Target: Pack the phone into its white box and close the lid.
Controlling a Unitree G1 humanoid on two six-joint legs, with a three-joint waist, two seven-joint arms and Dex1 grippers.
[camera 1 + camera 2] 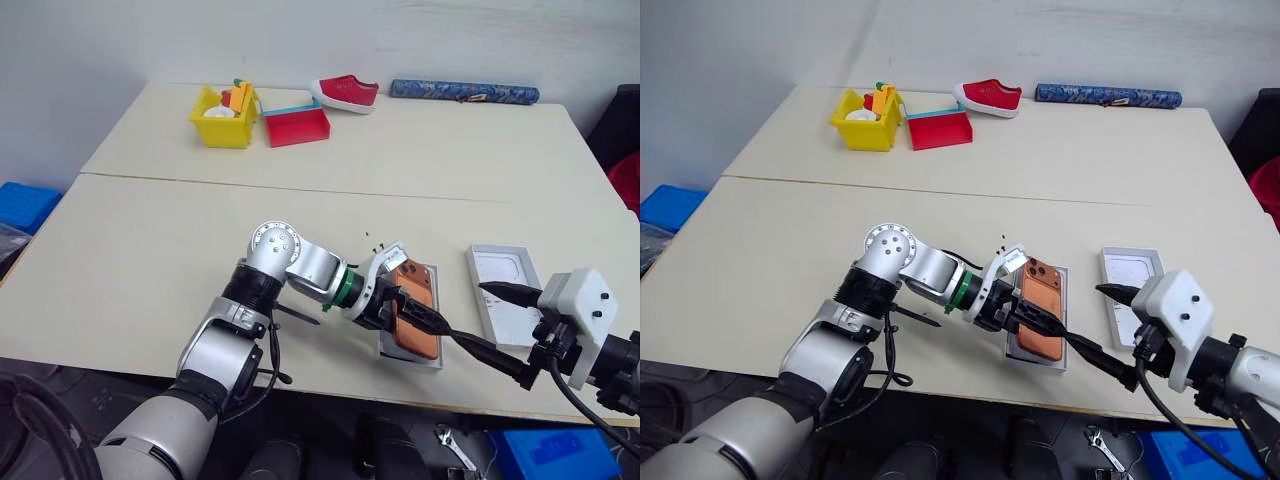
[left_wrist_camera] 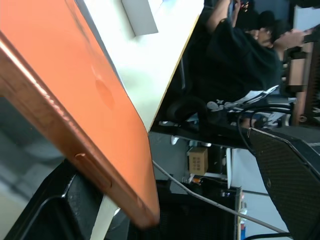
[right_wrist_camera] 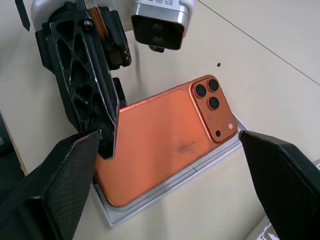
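While our left gripper (image 1: 415, 318) is gaping around the phone (image 3: 165, 142) in the box (image 3: 150, 202), our right gripper (image 1: 478, 318) is hanging open, empty.

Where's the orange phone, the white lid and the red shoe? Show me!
phone (image 3: 160, 140): right wrist view, middle of its orange back.
lid (image 1: 508, 285): left eye view, white inside floor.
red shoe (image 1: 345, 93): left eye view, middle of its red upper.

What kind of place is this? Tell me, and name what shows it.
Probably a lab or workshop set up for robot trials. Two plain tables stand pushed together, toy-filled bins and a red shoe sit at the far side like test props, and blue storage crates stand on the floor.
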